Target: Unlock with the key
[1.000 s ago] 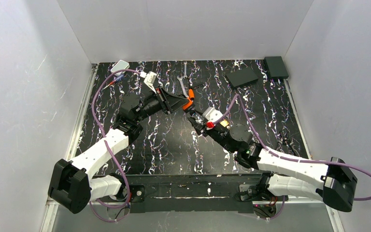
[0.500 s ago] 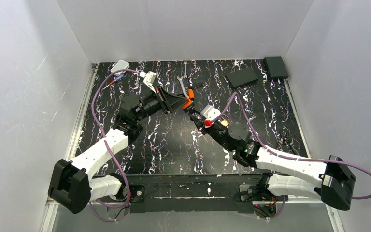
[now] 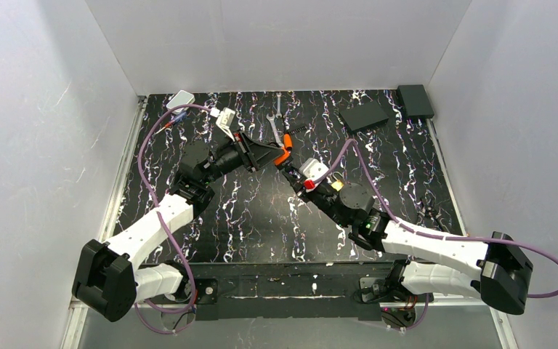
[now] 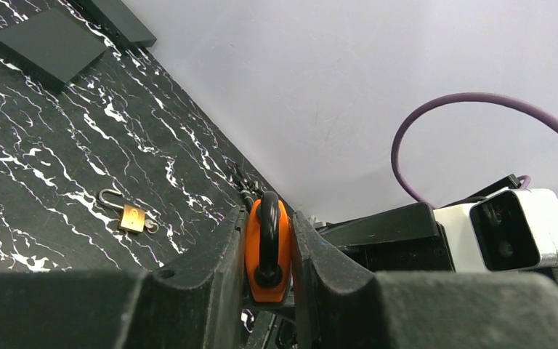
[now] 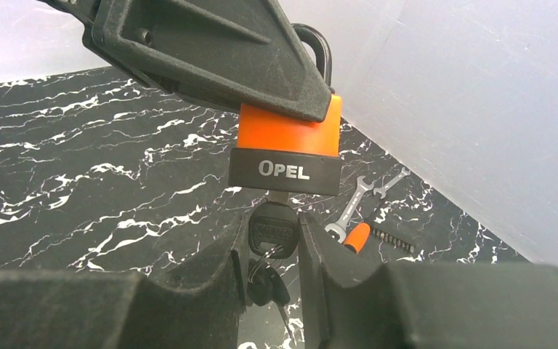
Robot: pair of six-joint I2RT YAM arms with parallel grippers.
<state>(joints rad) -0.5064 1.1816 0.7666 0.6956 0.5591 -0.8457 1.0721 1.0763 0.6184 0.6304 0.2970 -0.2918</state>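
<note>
1. Left arm reaches forward above the counter (image 3: 247,211), left hand (image 4: 267,243) clamped on the orange padlock (image 5: 283,134).
2. Right arm angles toward it, right hand (image 3: 293,174) pinching the dark head of the key (image 5: 272,231), directly under the padlock.

Key (image 5: 272,231) just under padlock (image 5: 285,149), prob. in keyhole; wrenches (image 5: 352,207) behind.

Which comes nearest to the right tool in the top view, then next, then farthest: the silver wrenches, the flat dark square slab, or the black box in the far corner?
1. Silver wrenches, just beyond the right tool, mid-table.
2. Flat dark square slab, farther back and right.
3. Black box, far right corner.
</note>
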